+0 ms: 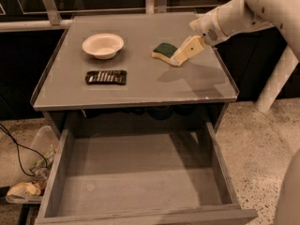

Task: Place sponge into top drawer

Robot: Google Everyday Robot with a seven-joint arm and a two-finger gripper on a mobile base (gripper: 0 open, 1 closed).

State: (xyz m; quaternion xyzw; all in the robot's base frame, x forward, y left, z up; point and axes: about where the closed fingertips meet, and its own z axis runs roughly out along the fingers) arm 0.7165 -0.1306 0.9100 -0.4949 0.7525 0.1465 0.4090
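The sponge, dark green on top with pale yellow foam below, lies on the grey tabletop at its right rear. My gripper reaches in from the upper right on a white arm. Its cream-coloured fingers point down and left, and the tips are right at the sponge's right end. The top drawer is pulled fully out below the tabletop, and its flat bottom holds nothing.
A white bowl stands at the rear left of the tabletop. A flat black remote-like object lies in front of it. A clear bin with rubbish and a cable sit on the floor at the left.
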